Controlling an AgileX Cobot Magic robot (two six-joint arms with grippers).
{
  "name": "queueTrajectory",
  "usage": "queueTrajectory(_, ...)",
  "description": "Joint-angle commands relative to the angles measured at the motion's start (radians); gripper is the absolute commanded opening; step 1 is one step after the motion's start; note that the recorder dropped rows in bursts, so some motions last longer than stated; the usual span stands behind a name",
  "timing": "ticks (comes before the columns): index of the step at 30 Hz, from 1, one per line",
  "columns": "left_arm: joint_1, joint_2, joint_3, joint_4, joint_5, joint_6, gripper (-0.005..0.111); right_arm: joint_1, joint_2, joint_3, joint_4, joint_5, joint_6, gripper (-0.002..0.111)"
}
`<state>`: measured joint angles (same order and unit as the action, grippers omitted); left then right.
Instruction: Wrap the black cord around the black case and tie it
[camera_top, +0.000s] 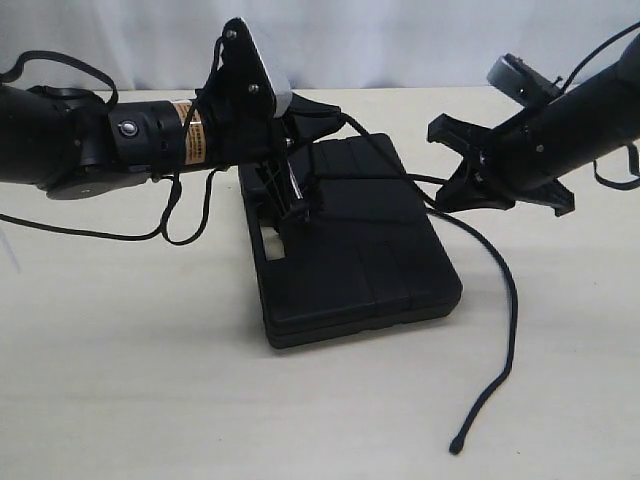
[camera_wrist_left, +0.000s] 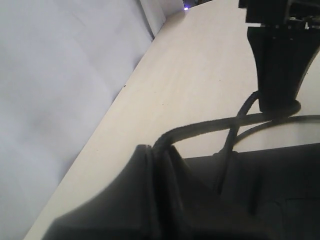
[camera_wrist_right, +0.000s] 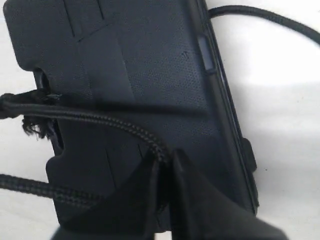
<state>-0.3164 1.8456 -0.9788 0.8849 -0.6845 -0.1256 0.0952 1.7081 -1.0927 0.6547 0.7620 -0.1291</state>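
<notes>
The black case (camera_top: 360, 260) lies flat mid-table, its handle slot (camera_top: 268, 232) toward the left. The black cord (camera_top: 505, 300) passes by the slot, rises to my left gripper (camera_top: 335, 112), arcs over to my right gripper (camera_top: 440, 195) and doubles back over the case; the part that trails down the table to its blunt tip (camera_top: 457, 445) comes out from under the case's right edge. The left gripper (camera_wrist_left: 157, 147) is shut on the cord (camera_wrist_left: 210, 125) above the case (camera_wrist_left: 285, 175). The right gripper (camera_wrist_right: 164, 157) is shut on the cord (camera_wrist_right: 100, 119) over the case (camera_wrist_right: 150, 65). The frayed end (camera_wrist_right: 34, 127) sits at the slot.
The left arm (camera_top: 110, 140) reaches in from the left with its thin cable (camera_top: 185, 225) hanging in a loop. The right arm (camera_top: 570, 125) comes in from the upper right. A white backdrop (camera_top: 400, 40) stands behind the pale tabletop (camera_top: 130, 380).
</notes>
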Motion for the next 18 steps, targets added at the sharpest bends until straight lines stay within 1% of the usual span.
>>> queueTrajectory(1,0.002,-0.011,0.002,-0.033,0.002,-0.012,0.0,-0.012,-0.073,0.0,-0.043,0.019,-0.12,0.005)
queueTrajectory(3,0.002,-0.011,0.002,-0.033,0.006,-0.012,0.0,-0.012,-0.113,0.0,-0.067,0.003,-0.157,0.005)
queueTrajectory(7,0.002,-0.011,0.002,-0.033,0.008,-0.012,0.0,-0.012,-0.156,0.0,-0.156,-0.016,-0.123,0.005)
queueTrajectory(11,0.002,-0.011,0.002,-0.033,0.012,-0.012,0.0,-0.012,-0.16,0.0,-0.307,-0.025,0.039,0.005)
queueTrajectory(12,0.002,-0.011,0.002,-0.033,0.014,-0.012,0.0,-0.012,-0.16,0.0,-0.332,-0.024,0.074,0.007)
queueTrajectory(13,0.002,-0.011,0.002,-0.033,0.014,-0.012,0.0,-0.012,-0.158,0.0,-0.349,-0.024,0.093,0.01)
queueTrajectory(15,0.002,-0.011,0.002,-0.033,0.014,-0.012,0.0,-0.012,-0.153,0.0,-0.363,-0.024,0.118,0.021)
queueTrajectory(18,0.002,-0.011,0.002,-0.033,0.014,-0.012,0.0,-0.012,-0.147,0.0,-0.349,-0.024,0.118,0.041)
